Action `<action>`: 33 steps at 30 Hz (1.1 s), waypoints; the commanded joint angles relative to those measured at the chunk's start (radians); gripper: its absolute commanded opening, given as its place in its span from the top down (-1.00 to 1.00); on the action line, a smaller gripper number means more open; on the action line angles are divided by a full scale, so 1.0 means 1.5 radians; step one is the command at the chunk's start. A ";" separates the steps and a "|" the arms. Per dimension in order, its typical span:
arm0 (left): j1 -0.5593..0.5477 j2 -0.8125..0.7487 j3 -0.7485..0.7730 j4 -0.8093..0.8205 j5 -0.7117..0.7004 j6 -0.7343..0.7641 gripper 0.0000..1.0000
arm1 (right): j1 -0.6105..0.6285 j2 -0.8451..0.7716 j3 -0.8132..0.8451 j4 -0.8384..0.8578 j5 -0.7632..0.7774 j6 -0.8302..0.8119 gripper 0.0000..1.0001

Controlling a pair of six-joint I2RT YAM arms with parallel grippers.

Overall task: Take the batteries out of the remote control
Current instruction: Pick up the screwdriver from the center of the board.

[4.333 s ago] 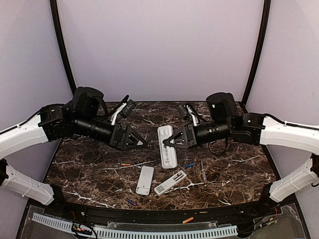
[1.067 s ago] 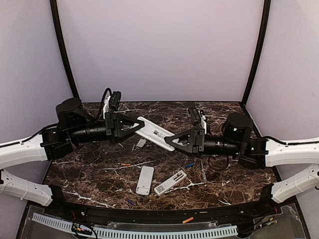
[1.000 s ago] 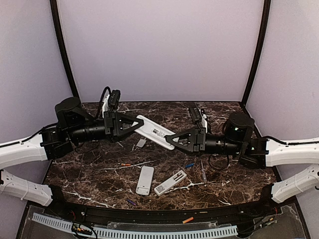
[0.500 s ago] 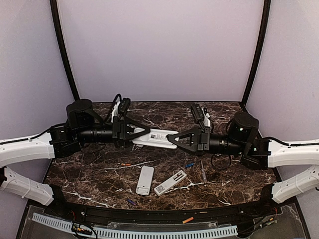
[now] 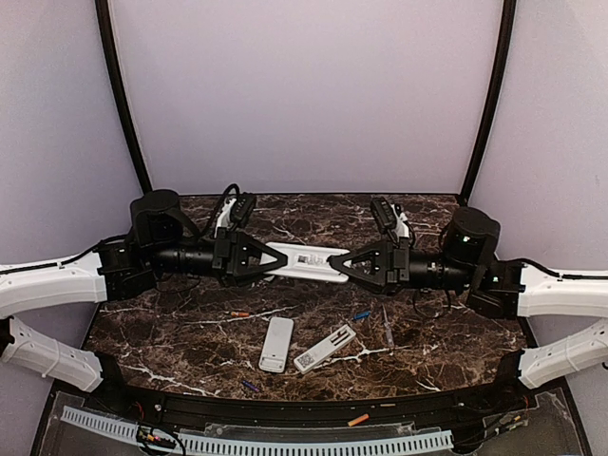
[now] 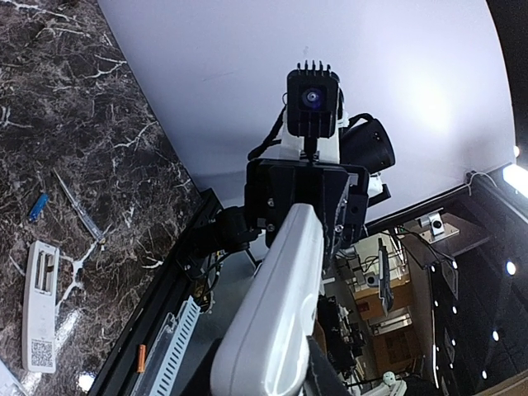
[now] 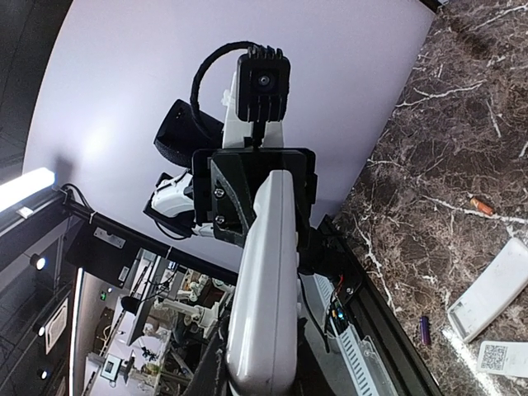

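A white remote control (image 5: 306, 261) hangs level above the table's middle, its labelled face up. My left gripper (image 5: 269, 258) is shut on its left end and my right gripper (image 5: 342, 264) on its right end. In the left wrist view the remote control (image 6: 276, 313) runs from my left gripper (image 6: 264, 371) to the right gripper (image 6: 305, 198). In the right wrist view the remote control (image 7: 264, 280) runs from my right gripper (image 7: 264, 363) to the left gripper (image 7: 260, 194). Loose batteries lie on the table: orange (image 5: 237, 313), blue (image 5: 361, 314), purple (image 5: 249, 385). Any batteries inside the held remote are hidden.
Two more white remotes (image 5: 276, 343) (image 5: 324, 348) lie near the front middle of the marble table (image 5: 171, 332). A thin tool (image 5: 388, 328) rests to their right. Another orange battery (image 5: 357, 419) sits on the front ledge.
The remote was tilted down to the right a second ago and now lies level. Both grippers shifted right with it, and the left one was open and has just closed on it.
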 commanded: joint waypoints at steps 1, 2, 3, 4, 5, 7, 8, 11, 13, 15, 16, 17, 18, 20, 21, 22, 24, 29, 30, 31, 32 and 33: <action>-0.001 0.002 0.001 0.017 0.032 -0.001 0.71 | -0.013 0.010 -0.004 -0.022 0.001 -0.001 1.00; -0.001 0.004 0.000 0.019 0.031 -0.002 0.79 | -0.014 0.013 -0.005 -0.023 0.000 -0.001 1.00; -0.002 0.004 -0.001 0.020 0.030 -0.003 0.83 | -0.015 0.014 -0.007 -0.025 0.001 0.000 0.96; -0.001 0.005 -0.001 0.021 0.026 -0.004 0.90 | -0.017 0.014 -0.010 -0.028 0.000 0.000 0.81; -0.001 0.005 -0.004 0.020 0.024 -0.005 0.93 | -0.019 0.012 -0.013 -0.032 0.002 0.000 0.67; 0.000 0.002 -0.009 0.017 0.011 -0.005 1.00 | -0.022 0.002 -0.019 -0.043 0.009 -0.003 0.34; 0.000 -0.001 -0.010 0.015 -0.001 -0.005 1.00 | -0.025 -0.006 -0.021 -0.054 0.014 -0.005 0.15; 0.005 -0.010 -0.020 -0.001 -0.024 -0.005 1.00 | -0.032 -0.035 -0.022 -0.101 0.032 -0.020 -0.25; 0.012 -0.015 -0.025 -0.014 -0.034 -0.006 1.00 | -0.036 -0.057 -0.021 -0.138 0.045 -0.033 -0.42; 0.020 -0.019 -0.030 -0.020 -0.039 -0.006 1.00 | -0.038 -0.079 -0.020 -0.178 0.059 -0.045 -0.44; 0.025 -0.020 -0.033 -0.019 -0.039 -0.007 1.00 | -0.039 -0.089 -0.020 -0.199 0.069 -0.050 -0.45; 0.027 -0.021 -0.034 -0.018 -0.039 -0.006 1.00 | -0.040 -0.097 -0.019 -0.235 0.080 -0.056 -0.45; 0.031 -0.021 -0.036 -0.020 -0.040 -0.002 1.00 | -0.040 -0.104 -0.017 -0.269 0.102 -0.060 -0.44; 0.040 -0.020 -0.039 -0.027 -0.042 0.005 1.00 | -0.040 -0.110 -0.006 -0.384 0.149 -0.065 -0.45; 0.047 -0.020 -0.039 -0.030 -0.041 0.008 1.00 | -0.041 -0.106 0.002 -0.448 0.178 -0.060 -0.44; 0.052 -0.021 -0.043 -0.037 -0.043 0.012 1.00 | -0.040 -0.100 0.010 -0.508 0.199 -0.057 -0.40; 0.070 -0.021 -0.051 -0.042 -0.042 0.019 1.00 | -0.038 -0.080 0.018 -0.594 0.226 -0.057 -0.27; 0.123 -0.011 -0.063 -0.065 -0.019 0.033 1.00 | -0.024 -0.024 0.011 -0.676 0.253 -0.053 -0.06; 0.128 -0.008 -0.066 -0.068 -0.013 0.037 1.00 | -0.021 -0.009 0.011 -0.686 0.258 -0.053 -0.05; 0.139 -0.003 -0.067 -0.069 -0.004 0.041 1.00 | -0.019 0.008 0.014 -0.697 0.265 -0.051 -0.03; 0.143 -0.001 -0.066 -0.077 0.000 0.049 1.00 | -0.017 0.026 0.018 -0.709 0.272 -0.050 -0.01; 0.153 0.001 -0.066 -0.081 0.011 0.058 1.00 | -0.014 0.047 0.023 -0.719 0.281 -0.049 0.01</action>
